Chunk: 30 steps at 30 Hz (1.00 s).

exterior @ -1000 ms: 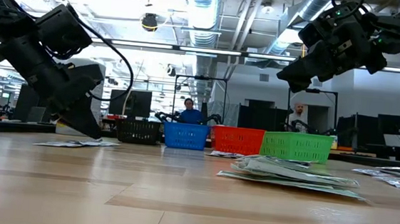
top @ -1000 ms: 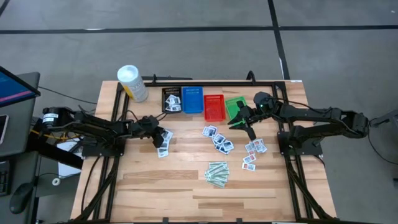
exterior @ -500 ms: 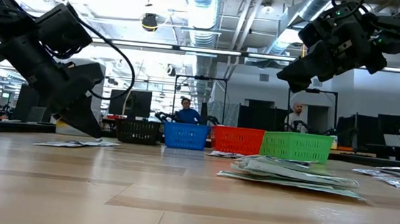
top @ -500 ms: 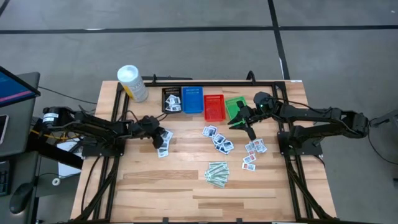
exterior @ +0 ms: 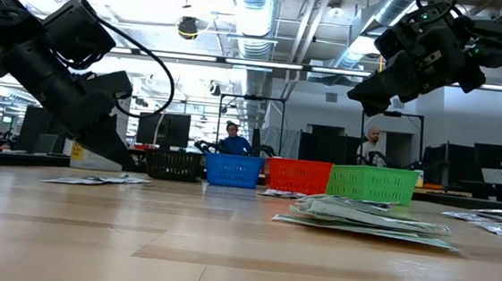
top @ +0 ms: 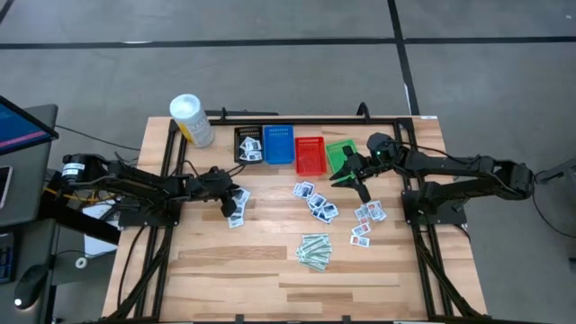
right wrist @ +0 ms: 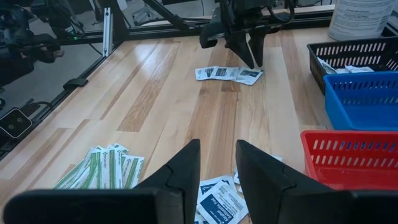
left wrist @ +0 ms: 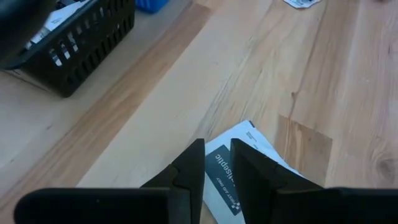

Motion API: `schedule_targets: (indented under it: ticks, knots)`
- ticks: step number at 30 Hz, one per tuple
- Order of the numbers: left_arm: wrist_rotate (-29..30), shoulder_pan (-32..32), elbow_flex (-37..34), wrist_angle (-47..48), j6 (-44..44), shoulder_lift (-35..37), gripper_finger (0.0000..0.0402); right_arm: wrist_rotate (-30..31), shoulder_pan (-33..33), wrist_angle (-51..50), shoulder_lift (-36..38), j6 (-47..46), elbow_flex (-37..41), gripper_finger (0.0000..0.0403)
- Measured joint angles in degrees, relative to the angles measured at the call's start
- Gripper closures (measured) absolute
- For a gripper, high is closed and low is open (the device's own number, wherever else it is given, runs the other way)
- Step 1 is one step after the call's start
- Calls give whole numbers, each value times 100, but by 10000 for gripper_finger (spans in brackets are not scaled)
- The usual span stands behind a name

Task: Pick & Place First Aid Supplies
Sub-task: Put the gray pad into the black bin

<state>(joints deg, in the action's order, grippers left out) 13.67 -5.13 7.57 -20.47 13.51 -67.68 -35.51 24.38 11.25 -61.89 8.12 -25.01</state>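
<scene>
Small white packets (top: 237, 220) lie flat in loose groups on the wooden table: by my left gripper, mid-table (top: 315, 202) and at the right (top: 367, 214). Pale-green strips (top: 315, 250) lie heaped nearer the front. My left gripper (left wrist: 217, 152) slants down over a white packet with dark print (left wrist: 255, 142), its fingers a narrow gap apart with nothing pinched. My right gripper (right wrist: 217, 152) hangs open above the table in front of the green basket (top: 339, 155), holding nothing. My left gripper's fingertips (right wrist: 254, 61) stand right at the top of the white packet (right wrist: 249, 75), coming down at a slant from the table's left. Whether they touch it, I cannot tell. The packet lies flat on the table.
Along the far edge stand a black basket (top: 248, 144) with a few packets in it, a blue basket (top: 278, 144), a red basket (top: 310, 155) and the green one. A white tub (top: 192, 120) stands at the far left. Bare wood spreads along the near edge.
My left gripper has rolled about its own pointing line while staying in place, and its tip now sits slightly higher over the packets. The packets have not moved.
</scene>
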Motion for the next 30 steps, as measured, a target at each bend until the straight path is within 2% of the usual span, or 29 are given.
schedule_targets:
  ticks: [16,22,30]
  knots:
    - [0,0,-53,-38,26,2,322,1,0,0,0,1,-1,305]
    - [179,0,-333,-38,193,0,278,2,0,0,0,0,-1,305]
    - [177,2,-361,-336,189,2,213,1,1,13,0,-2,-1,305]
